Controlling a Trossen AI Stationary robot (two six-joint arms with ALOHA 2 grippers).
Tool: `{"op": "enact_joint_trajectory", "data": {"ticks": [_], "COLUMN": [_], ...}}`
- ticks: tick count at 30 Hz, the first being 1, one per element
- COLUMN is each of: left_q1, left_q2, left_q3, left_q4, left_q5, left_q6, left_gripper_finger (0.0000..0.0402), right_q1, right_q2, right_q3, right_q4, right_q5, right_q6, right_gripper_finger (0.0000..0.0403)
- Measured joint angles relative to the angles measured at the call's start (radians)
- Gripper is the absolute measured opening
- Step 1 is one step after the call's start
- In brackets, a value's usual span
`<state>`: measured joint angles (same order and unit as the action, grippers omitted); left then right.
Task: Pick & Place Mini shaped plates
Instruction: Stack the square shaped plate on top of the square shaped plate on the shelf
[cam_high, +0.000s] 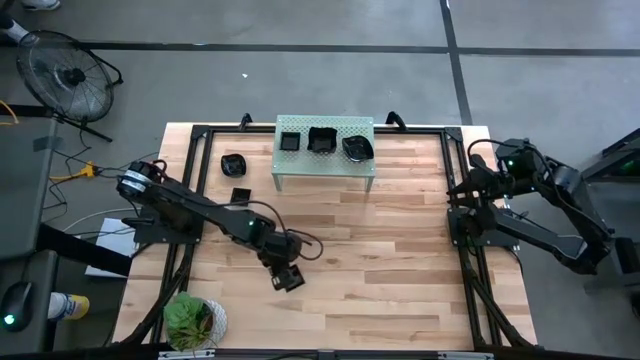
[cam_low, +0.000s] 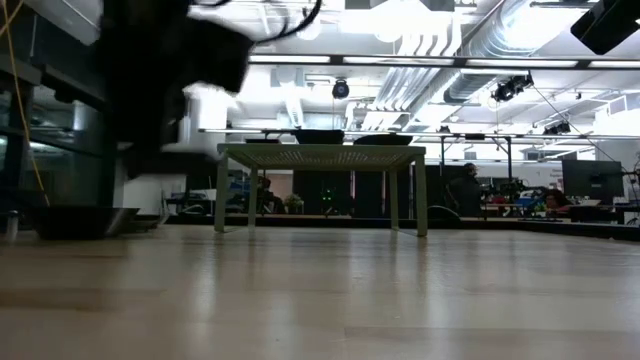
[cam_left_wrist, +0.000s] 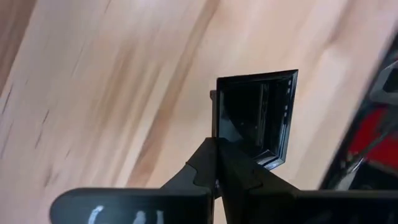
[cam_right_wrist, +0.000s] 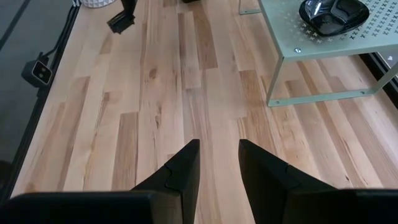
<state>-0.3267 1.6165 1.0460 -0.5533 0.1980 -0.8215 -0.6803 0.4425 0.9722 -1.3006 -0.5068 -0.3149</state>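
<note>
High view: three black plates (cam_high: 325, 139) sit on green shelf (cam_high: 364, 125). Two more plates (cam_high: 235, 164) wait on table (cam_high: 400, 260) near shelf. Left gripper (cam_left_wrist: 216, 163) pinched tight on rim of square plate (cam_left_wrist: 256, 115), above table middle. Right gripper (cam_right_wrist: 219, 163) part open, empty, waits at right edge. Job looks partly done.

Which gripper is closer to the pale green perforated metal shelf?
Left. The left gripper is in front of the pale green perforated metal shelf, mid-table; the right gripper waits at the right edge.

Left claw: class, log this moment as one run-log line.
left claw: shut on square plate, above table | right claw: open, waiting | shelf: three plates
</note>
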Motion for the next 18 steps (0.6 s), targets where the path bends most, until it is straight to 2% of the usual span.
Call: {"op": "enact_joint_trajectory", "data": {"ticks": [10, 18], "left_q1": [0.015, 0.136], "left_q2": [-0.045, -0.159], "left_q3": [0.129, 0.134], "left_q4": [-0.105, -0.162], "left_q5": [-0.181, -0.238], "left_q6": [-0.049, -0.074], "left_gripper_finger": [0.0003, 0.0003], "right_q1": [0.000, 0.000], "right_q2": [0.002, 0.002], "right_q3": [0.000, 0.000], "right_q4": [0.000, 0.000], "right_q5": [0.004, 0.006], "right_q6": [0.000, 0.000], "right_gripper_finger": [0.0106, 0.0106]}}
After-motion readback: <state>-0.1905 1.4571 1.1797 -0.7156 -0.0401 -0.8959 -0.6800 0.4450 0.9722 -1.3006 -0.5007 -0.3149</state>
